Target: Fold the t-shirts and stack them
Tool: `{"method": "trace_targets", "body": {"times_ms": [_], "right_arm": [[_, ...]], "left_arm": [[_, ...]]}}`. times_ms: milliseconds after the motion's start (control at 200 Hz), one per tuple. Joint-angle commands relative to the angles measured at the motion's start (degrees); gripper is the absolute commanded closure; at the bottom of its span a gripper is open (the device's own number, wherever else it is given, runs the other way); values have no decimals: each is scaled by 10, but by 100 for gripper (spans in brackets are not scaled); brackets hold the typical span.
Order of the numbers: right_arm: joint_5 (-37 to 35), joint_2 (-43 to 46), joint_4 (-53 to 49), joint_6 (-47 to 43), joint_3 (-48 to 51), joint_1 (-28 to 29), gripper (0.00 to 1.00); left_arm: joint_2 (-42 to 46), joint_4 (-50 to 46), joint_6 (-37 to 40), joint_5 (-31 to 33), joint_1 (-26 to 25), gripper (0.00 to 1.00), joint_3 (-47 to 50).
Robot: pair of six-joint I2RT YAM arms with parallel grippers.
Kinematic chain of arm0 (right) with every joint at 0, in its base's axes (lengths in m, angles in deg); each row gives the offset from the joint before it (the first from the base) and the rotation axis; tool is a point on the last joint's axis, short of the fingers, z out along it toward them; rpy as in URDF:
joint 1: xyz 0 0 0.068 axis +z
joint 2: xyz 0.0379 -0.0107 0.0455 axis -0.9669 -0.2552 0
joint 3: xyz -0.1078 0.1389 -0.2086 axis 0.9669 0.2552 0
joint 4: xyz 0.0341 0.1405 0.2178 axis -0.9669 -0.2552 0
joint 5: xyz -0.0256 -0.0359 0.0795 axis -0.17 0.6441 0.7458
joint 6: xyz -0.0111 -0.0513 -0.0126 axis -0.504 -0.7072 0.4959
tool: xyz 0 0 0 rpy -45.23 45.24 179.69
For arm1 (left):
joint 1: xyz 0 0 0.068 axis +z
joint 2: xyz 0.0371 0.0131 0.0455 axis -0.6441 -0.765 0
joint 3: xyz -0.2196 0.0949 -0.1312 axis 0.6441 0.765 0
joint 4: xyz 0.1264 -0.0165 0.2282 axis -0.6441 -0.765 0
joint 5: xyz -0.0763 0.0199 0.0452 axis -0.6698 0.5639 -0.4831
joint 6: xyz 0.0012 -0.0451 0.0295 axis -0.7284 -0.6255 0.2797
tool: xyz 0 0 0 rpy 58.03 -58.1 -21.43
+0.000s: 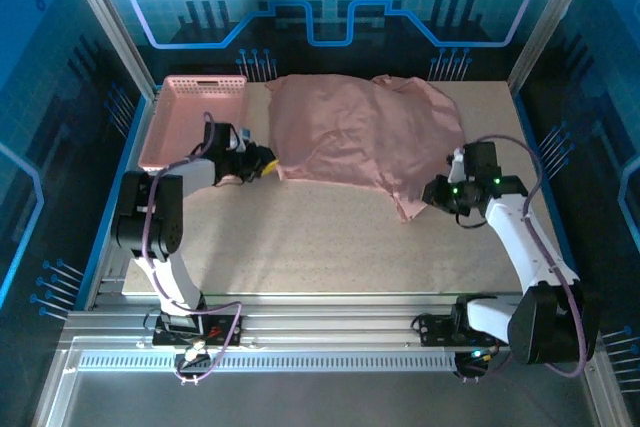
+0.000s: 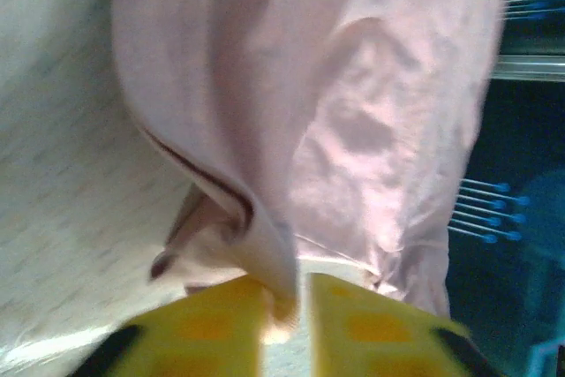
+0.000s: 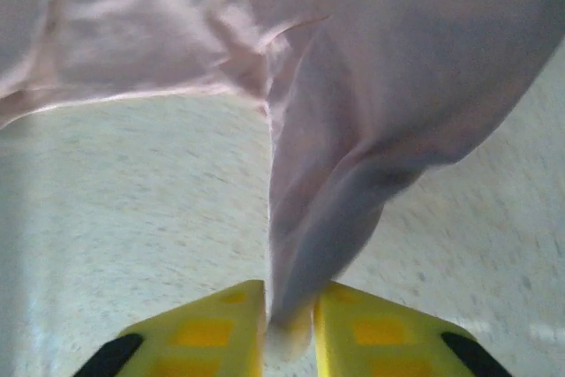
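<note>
Where the dusty-pink t-shirt [image 1: 365, 132] lies spread and rumpled across the upper middle of the worktop [image 1: 320, 242], the left gripper [image 1: 262, 165] pinches its left edge between yellow fingers [image 2: 212, 328], with a dark-seamed fold bunched just above them in the left wrist view. The right gripper [image 1: 435, 194] clamps a drawn-out corner at the shirt's lower right, the cloth pulled into the narrow gap. A pink lattice basket [image 1: 190, 122] sits at upper left, just beside the shirt.
</note>
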Motion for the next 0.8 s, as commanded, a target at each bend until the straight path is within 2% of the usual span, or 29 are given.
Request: {"method": "trace_targets", "body": {"times_ms": [0, 35, 70, 110, 150, 190, 230, 265, 360, 550, 690, 795], "right_arm": [[-62, 23, 20, 21, 41, -7, 67], [-70, 23, 13, 27, 51, -14, 52], [-73, 24, 6, 30, 58, -24, 46], [-66, 27, 2, 32, 65, -35, 42], [-67, 35, -6, 37, 70, -45, 30], [-76, 43, -17, 44, 73, -53, 20], [-83, 53, -28, 47, 73, -62, 15], [-87, 60, -38, 50, 71, -69, 11], [-83, 70, -53, 49, 66, -78, 5], [-41, 69, -92, 44, 59, -79, 4], [5, 75, -107, 40, 71, -80, 5], [33, 73, -105, 34, 77, -79, 6]], "left_arm": [[12, -69, 44, 78, 6, 59, 29], [18, -90, 43, 101, 8, 45, 40], [28, -112, 38, 117, 9, 35, 49], [44, -120, 34, 121, 10, 27, 59], [66, -129, 31, 127, 9, 18, 65], [89, -152, 27, 142, 9, 14, 67], [114, -175, 23, 153, 10, 10, 67], [135, -186, 20, 156, 9, 2, 69], [183, -216, 10, 159, 10, 1, 66], [238, -253, 4, 156, 10, 1, 56], [239, -260, 0, 140, 10, 1, 54], [219, -242, -14, 115, 6, 7, 57]]}}
